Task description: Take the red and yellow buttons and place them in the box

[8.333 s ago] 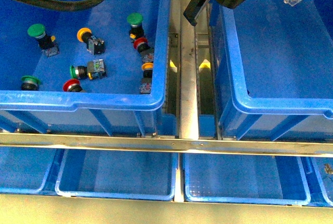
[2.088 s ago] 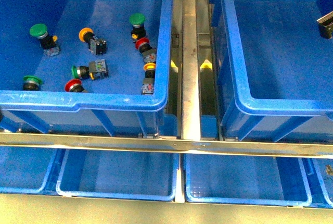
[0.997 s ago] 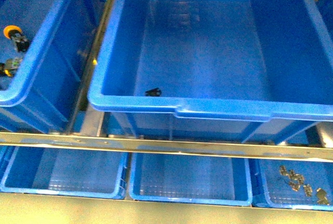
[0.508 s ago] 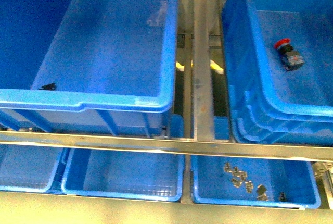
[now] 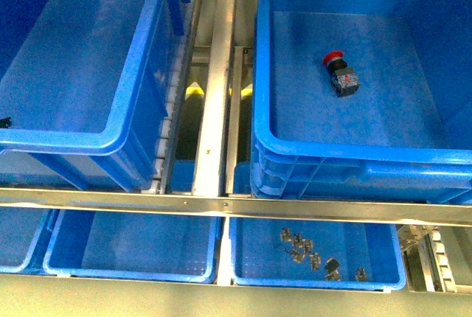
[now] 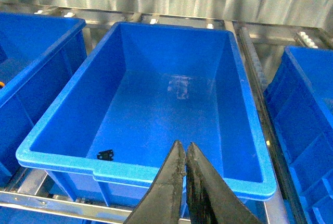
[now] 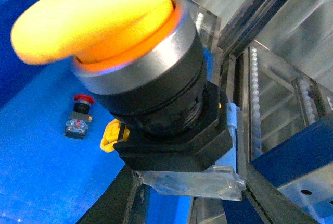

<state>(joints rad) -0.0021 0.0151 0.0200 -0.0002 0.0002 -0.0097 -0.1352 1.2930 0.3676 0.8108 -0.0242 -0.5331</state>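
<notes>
— Possibly releasing too early: yellow button, clamped in the right gripper, not yet over the right-hand box; risking landing outside.

— Looking how?

— Showing broad yellow-orange cap, black body. Red button already lying inside. Left gripper closed, carrying nothing.

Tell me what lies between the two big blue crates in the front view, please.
In the front view, a metal rail of the rack runs between the left crate and the right crate; something yellow shows in the gap.
</notes>
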